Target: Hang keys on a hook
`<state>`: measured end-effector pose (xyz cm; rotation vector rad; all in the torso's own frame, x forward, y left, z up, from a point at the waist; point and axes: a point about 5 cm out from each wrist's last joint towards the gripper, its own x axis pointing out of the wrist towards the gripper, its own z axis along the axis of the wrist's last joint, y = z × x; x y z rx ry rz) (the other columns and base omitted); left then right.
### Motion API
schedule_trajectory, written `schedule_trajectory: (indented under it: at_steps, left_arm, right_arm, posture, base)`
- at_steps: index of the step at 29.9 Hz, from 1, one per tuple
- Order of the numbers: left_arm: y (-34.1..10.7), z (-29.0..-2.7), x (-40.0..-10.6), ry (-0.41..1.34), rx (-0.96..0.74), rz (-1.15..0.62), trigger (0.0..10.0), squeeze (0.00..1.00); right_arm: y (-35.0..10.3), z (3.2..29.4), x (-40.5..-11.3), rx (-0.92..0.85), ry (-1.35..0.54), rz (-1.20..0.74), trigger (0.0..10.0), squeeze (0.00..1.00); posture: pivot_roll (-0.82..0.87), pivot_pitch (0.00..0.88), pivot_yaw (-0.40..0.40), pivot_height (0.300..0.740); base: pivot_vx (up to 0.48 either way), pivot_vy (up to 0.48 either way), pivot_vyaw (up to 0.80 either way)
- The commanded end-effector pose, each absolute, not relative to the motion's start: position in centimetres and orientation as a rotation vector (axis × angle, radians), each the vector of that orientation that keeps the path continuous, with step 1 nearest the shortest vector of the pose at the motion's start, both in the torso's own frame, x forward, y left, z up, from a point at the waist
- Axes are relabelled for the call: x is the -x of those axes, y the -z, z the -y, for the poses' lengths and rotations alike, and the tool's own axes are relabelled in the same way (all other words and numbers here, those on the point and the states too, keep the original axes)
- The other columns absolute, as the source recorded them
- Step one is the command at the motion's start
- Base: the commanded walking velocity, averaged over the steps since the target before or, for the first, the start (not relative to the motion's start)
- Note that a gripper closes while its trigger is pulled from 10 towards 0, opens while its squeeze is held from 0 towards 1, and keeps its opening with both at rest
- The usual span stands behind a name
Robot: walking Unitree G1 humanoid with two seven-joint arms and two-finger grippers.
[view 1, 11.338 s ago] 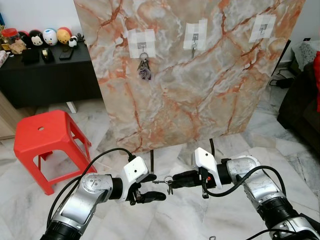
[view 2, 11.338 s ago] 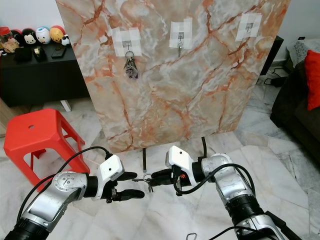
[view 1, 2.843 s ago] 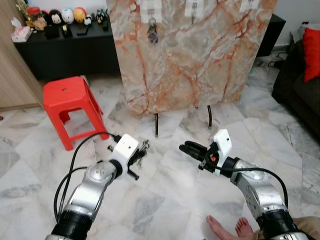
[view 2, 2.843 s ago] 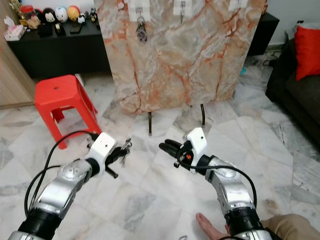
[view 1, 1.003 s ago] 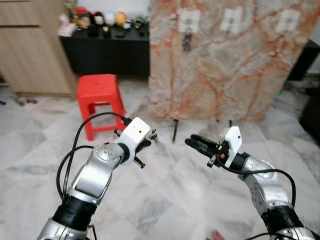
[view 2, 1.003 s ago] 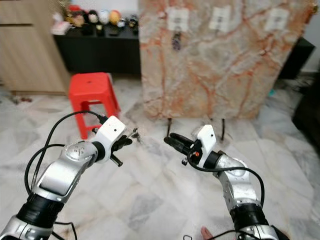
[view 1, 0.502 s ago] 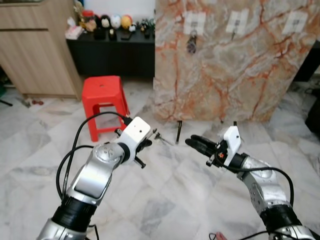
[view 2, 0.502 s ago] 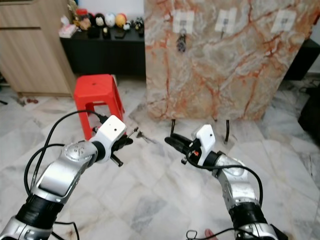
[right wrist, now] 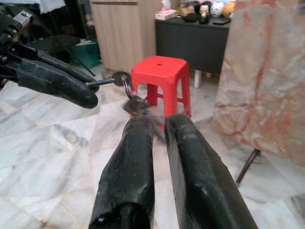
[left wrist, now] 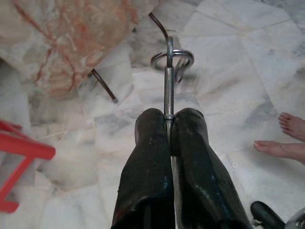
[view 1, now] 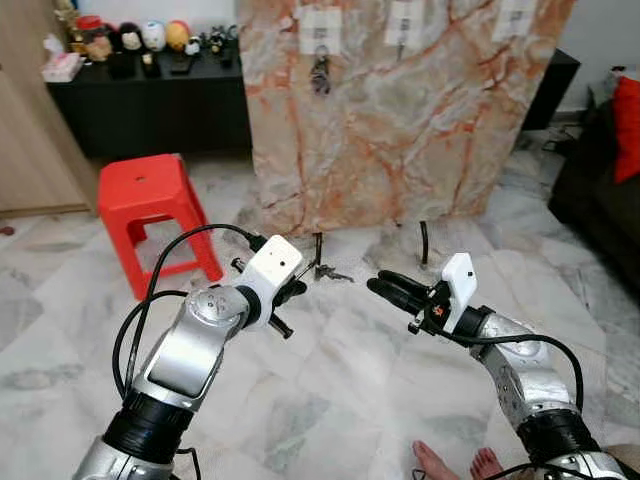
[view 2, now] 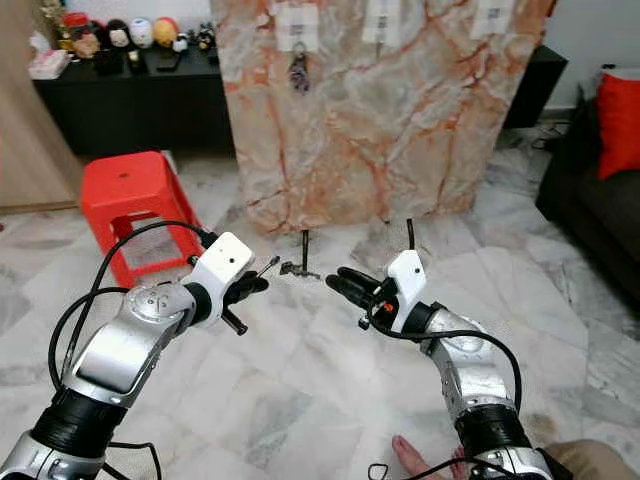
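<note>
Stool [view 1: 145,190], red plastic, stood at far left on the marble floor [view 1: 330,400], in front of a black cabinet [view 1: 150,105] carrying small toys [view 1: 150,35]. Left gripper [view 1: 297,288] was raised mid-air over the floor, its two black fingers [left wrist: 152,157] pressed together on the flat shaft of a key. Keys [view 1: 325,271] stuck out past the fingertips, ring at the far end with more keys dangling blurred; in the left wrist view the ring [left wrist: 172,56] showed beyond the clamped shaft. Keys were well short of the slab [view 1: 400,120], a marble panel leaning upright behind, on thin black legs. Three taped hooks ran along its top: left hook [view 1: 320,35] already carried another key bunch [view 1: 320,75], middle hook [view 1: 404,20] held a small key and right hook [view 1: 517,18] looked bare. Right gripper [view 1: 385,288] hovered just right of the keys, pointing at them, fingers [right wrist: 190,167] slightly apart with a narrow gap, holding nothing. Bare toes [view 1: 455,465] of a person showed at the lower edge. Dark sofa [view 1: 600,180] with a red cushion [view 1: 628,115] sat far right.
</note>
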<state>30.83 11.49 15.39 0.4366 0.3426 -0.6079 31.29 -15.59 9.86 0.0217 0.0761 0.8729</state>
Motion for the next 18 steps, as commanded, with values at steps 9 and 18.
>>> schedule_trajectory:
  at_steps: [9, 18]
  left_arm:
    - [-16.54, -11.86, -31.24, 0.58, -0.459, -0.274, 10.0, 0.0]
    - [-16.12, -11.9, -30.93, 0.604, -0.471, -0.288, 10.0, 0.0]
  right_arm:
    - [-10.07, 14.99, -31.13, 0.004, -0.886, -0.069, 10.0, 0.0]
    - [-10.74, 14.49, -31.12, 0.019, -0.894, -0.036, 10.0, 0.0]
  posture:
    - [-0.04, 0.041, -0.03, 0.74]
    - [-0.04, 0.045, -0.023, 0.74]
  base:
    - [0.0, -0.252, -0.71]
    - [0.0, 0.0, -0.55]
